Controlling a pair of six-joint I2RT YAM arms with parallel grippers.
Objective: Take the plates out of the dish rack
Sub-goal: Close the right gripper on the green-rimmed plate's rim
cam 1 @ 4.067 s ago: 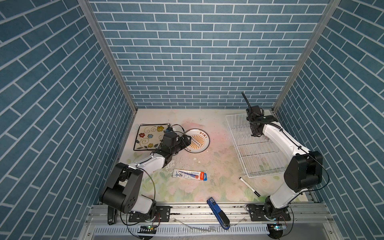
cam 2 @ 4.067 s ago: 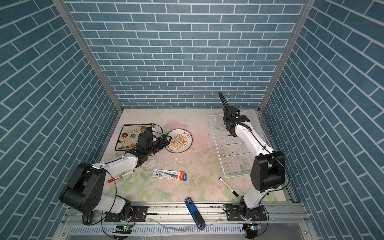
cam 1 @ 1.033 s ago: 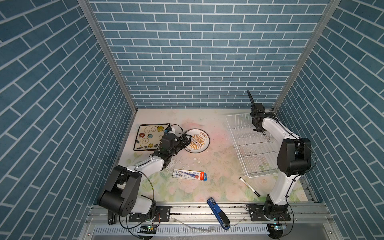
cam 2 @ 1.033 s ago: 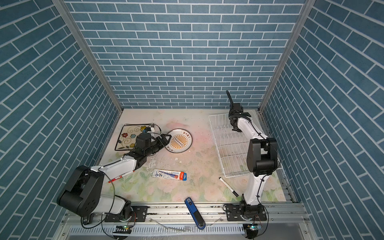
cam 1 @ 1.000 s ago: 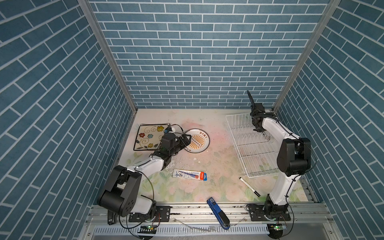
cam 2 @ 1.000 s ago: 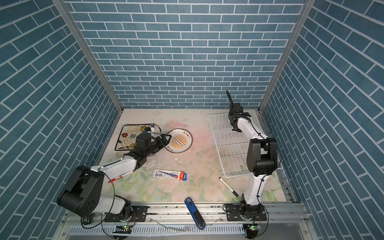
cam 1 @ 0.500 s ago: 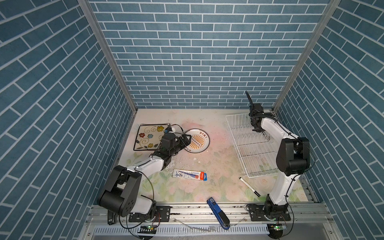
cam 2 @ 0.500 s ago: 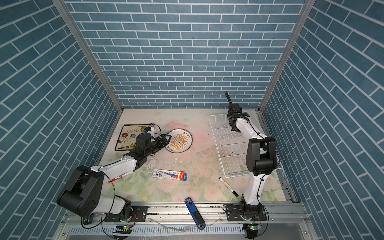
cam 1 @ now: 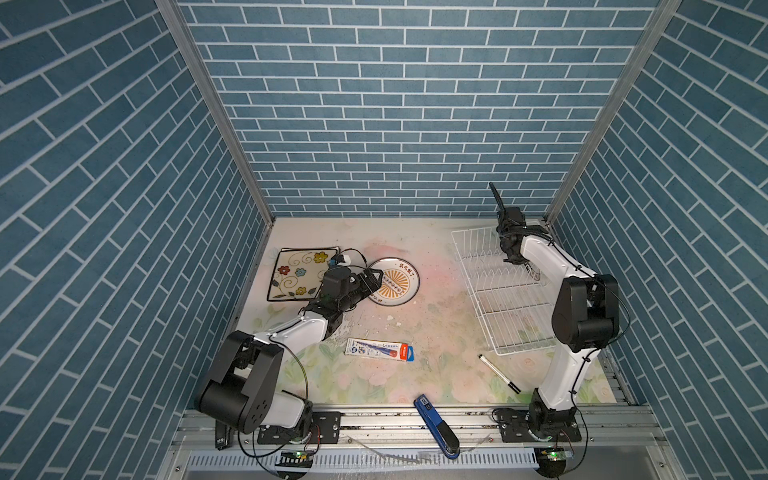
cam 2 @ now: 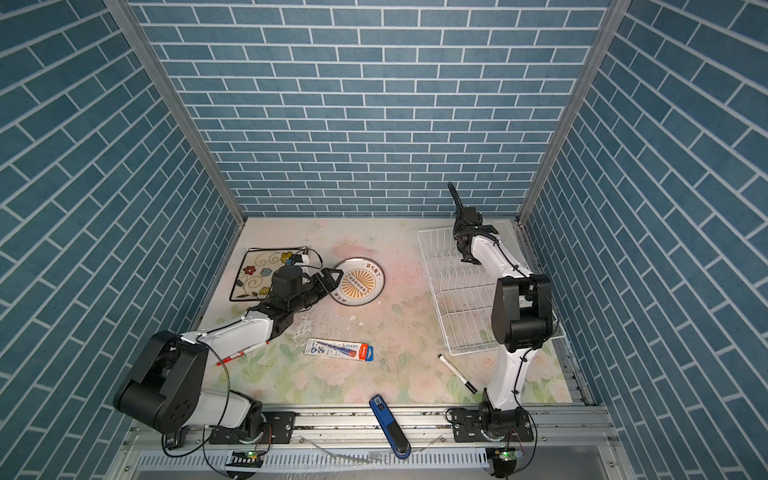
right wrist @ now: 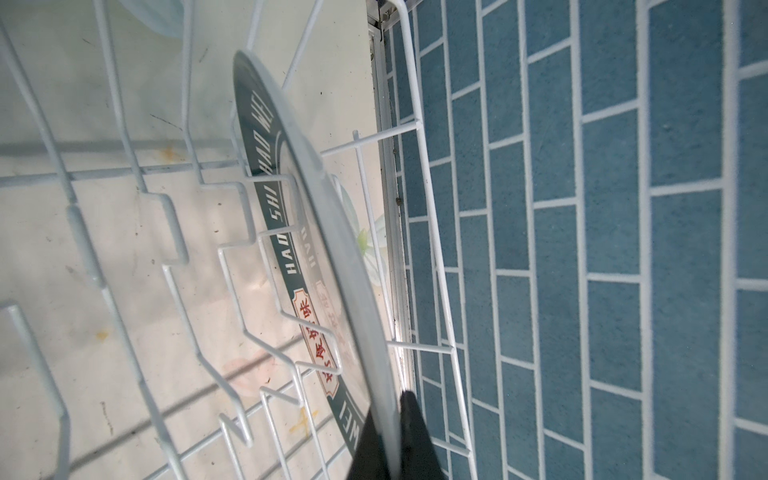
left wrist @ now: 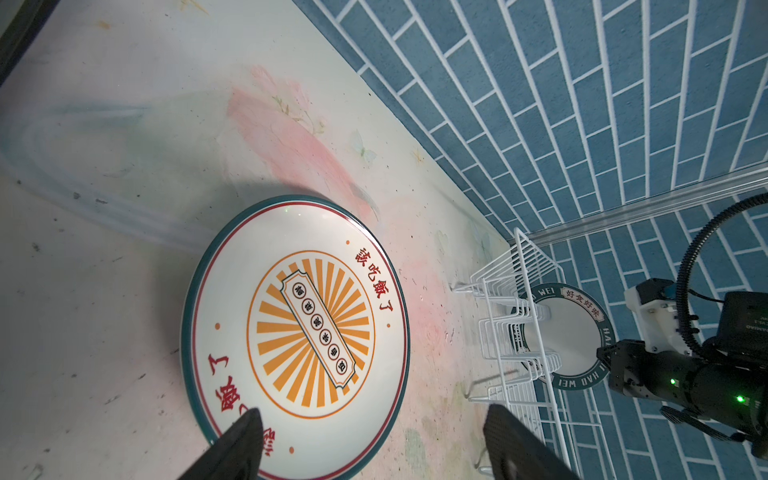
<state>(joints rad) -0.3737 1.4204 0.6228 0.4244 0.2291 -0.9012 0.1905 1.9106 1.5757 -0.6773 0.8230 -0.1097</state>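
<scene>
The dish rack [cam 1: 473,291] lies at the right in both top views. A round plate with a dark teal lettered rim [right wrist: 316,208] stands on edge among its far prongs, and my right gripper [right wrist: 390,440] is shut on that rim. From above this plate [cam 1: 495,195] shows only as a dark sliver by the right gripper [cam 1: 504,214]. My left gripper [cam 1: 374,276] hangs open and empty over the near rim of a round sunburst plate [left wrist: 299,332] lying flat on the table. A square flowered plate [cam 1: 301,274] lies flat to its left.
A printed packet [cam 1: 380,349], a black marker [cam 1: 498,374] and a blue stapler-like tool [cam 1: 436,424] lie toward the front. A red pen [cam 2: 243,353] lies under the left arm. Brick walls close in the back and both sides, close behind the rack.
The right gripper has moved lower and shut on the teal-rimmed plate. The left arm and both plates on the table have not moved.
</scene>
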